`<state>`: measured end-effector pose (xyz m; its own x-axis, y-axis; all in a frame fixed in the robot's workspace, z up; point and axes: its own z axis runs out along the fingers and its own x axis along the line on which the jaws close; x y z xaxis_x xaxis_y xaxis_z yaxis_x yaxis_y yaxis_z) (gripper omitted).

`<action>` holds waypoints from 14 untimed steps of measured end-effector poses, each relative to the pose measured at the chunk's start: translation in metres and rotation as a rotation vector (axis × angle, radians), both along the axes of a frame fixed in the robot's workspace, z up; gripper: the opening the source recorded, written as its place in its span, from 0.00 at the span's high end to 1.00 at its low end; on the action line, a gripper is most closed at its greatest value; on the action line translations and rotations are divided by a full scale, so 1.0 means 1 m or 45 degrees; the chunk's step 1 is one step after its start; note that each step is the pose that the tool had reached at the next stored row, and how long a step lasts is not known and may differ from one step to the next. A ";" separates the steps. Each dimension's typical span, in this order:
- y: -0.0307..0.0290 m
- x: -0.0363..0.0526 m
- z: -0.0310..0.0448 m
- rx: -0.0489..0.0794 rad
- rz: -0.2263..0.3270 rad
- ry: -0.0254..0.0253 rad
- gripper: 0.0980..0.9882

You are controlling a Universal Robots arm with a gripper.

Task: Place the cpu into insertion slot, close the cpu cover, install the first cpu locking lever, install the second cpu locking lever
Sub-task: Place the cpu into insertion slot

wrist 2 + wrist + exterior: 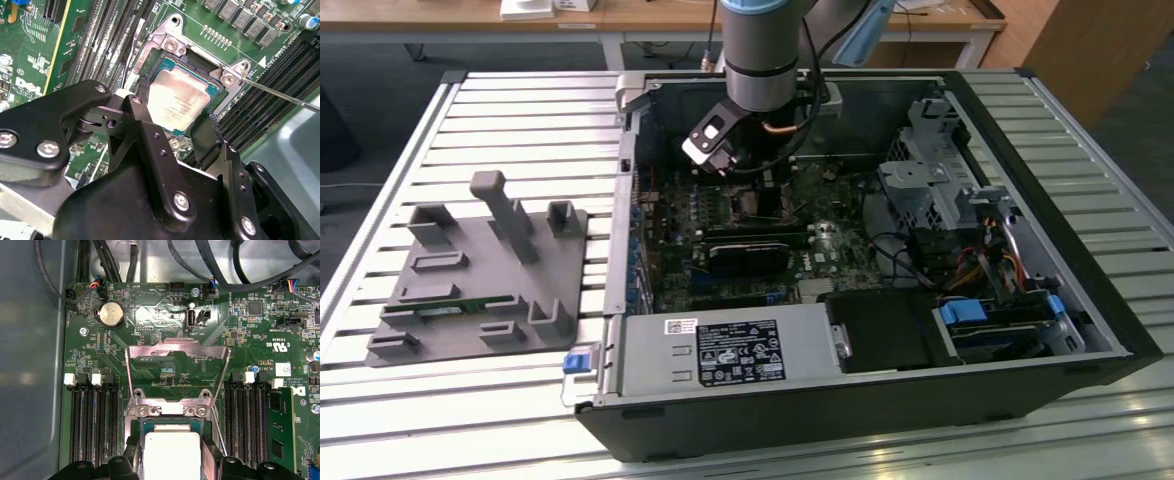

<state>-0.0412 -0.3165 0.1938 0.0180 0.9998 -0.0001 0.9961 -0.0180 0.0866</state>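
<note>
**While the cover is standing open, the chip is sitting in its socket**

As the black metal hand point(177, 104) is reaching down over the board, its fingers point(206, 137) are set wide open, flanking the cpu point(172, 454) at two opposite edges. The cpu, a flat square with a pale, brushed silvery top and a teal rim, is lying level inside the dark-framed insertion slot point(192, 59). The first step is therefore looking all but done, though the hand is still close by.

Just beyond, the cpu cover point(200, 351), a thin stamped frame of bright sheet metal with a square window, is standing tilted up on its hinge, so closing it is left to do. A locking lever point(282, 95), a slim steel rod, is running off to one side, unlatched by my reading, so both levers are waiting too.

Farther out, the glossy green motherboard point(240, 340) is lying in a black computer case point(854, 430), which is resting on the ribbed metal counter point(520, 110).
</note>
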 end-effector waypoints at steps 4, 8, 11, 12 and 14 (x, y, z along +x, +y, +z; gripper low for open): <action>0.0000 0.0000 0.0020 0.000 0.000 0.0000 0.43; 0.0000 0.0000 0.0068 0.000 0.000 0.0010 0.43; 0.0000 0.0000 0.0125 0.000 0.000 0.0034 0.43; 0.0000 0.0000 0.0145 0.000 0.000 0.0042 0.43; 0.0000 0.0000 0.0179 0.000 0.000 0.0053 0.43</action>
<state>-0.0412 -0.3165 0.2117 0.0180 0.9998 -0.0002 0.9964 -0.0179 0.0825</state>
